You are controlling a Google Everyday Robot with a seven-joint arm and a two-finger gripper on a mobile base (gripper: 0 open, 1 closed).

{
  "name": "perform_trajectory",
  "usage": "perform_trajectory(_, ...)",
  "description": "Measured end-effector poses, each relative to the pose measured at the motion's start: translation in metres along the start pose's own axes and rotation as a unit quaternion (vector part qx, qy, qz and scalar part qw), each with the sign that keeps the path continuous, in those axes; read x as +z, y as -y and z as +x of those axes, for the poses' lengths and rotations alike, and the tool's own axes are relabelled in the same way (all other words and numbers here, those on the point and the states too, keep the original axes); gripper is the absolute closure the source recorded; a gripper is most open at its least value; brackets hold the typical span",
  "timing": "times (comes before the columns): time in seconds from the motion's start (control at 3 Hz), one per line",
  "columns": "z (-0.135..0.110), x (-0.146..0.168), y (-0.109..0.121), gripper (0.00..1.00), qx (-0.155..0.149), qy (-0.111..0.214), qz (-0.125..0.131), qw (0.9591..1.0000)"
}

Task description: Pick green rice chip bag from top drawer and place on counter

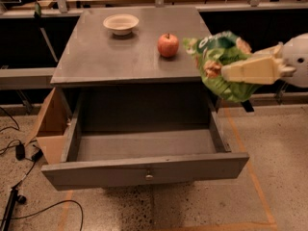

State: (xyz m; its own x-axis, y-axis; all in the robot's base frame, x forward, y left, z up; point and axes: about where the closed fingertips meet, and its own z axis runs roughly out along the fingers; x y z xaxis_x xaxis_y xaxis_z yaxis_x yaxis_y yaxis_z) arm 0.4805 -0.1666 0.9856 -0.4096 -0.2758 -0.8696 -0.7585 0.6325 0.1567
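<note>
The green rice chip bag (pixel 219 61) hangs in the air at the right, higher than the counter's right edge and above the drawer's right side. My gripper (pixel 226 72) is shut on the bag, its cream fingers (pixel 250 70) reaching in from the right. The top drawer (pixel 144 148) stands pulled open below the counter, with its round knob (pixel 149 176) at the front centre. The grey counter (pixel 130 47) lies left of the bag.
A red apple (pixel 168 44) sits on the counter near its right edge, close to the bag. A white bowl (pixel 121 23) stands at the counter's back. A cardboard box (pixel 48 124) leans left of the drawer. Cables (pixel 19 153) lie on the floor at left.
</note>
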Motion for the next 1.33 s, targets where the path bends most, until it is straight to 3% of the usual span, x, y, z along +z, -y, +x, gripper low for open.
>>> perform_trajectory(0.33, -0.034, -0.029, -0.021, 1.00, -0.031, 0.015, -0.026, 0.9991)
perform_trajectory(0.67, -0.023, 0.036, -0.028, 1.00, -0.043, 0.005, -0.065, 0.9970)
perform_trajectory(1.0, 0.025, 0.180, -0.043, 1.00, -0.033, -0.017, -0.137, 0.9899)
perform_trajectory(1.33, 0.023, 0.276, -0.034, 1.00, -0.020, 0.009, -0.147, 0.9889)
